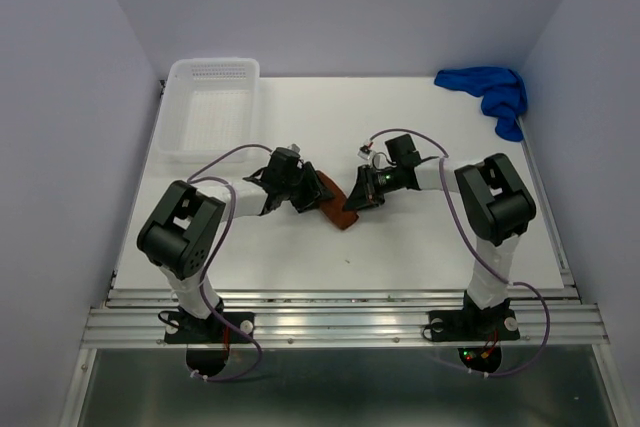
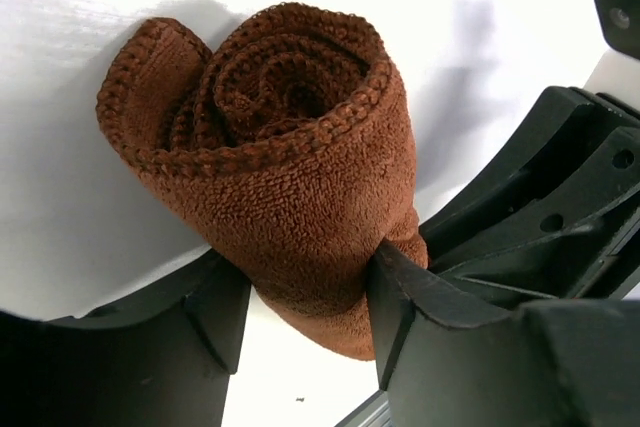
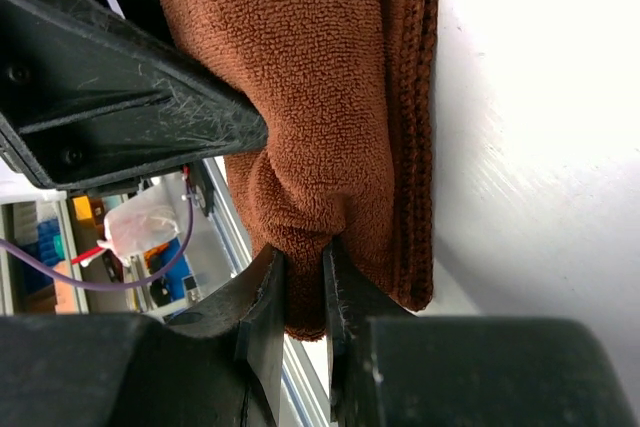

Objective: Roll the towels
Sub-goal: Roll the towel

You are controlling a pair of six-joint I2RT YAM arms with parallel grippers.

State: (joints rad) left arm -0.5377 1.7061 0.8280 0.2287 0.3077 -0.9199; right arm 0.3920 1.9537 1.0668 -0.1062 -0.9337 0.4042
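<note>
The rust-brown towel (image 1: 337,211) lies at the table's middle, rolled into a spiral, as the left wrist view (image 2: 290,147) shows end-on. My left gripper (image 1: 306,193) straddles the roll; in its own view the left gripper (image 2: 305,297) has both fingers pressed against the roll's sides. My right gripper (image 1: 358,193) meets it from the other side; in its own view the right gripper (image 3: 305,272) is pinched on a fold of the brown towel (image 3: 320,97). The royal blue towel (image 1: 492,94) lies crumpled at the far right corner, away from both grippers.
A white perforated basket (image 1: 212,107) stands at the far left of the table. The left gripper's body (image 3: 110,77) shows close beside the towel in the right wrist view. Grey walls close in the table's sides and back. A metal rail (image 1: 340,322) runs along the near edge.
</note>
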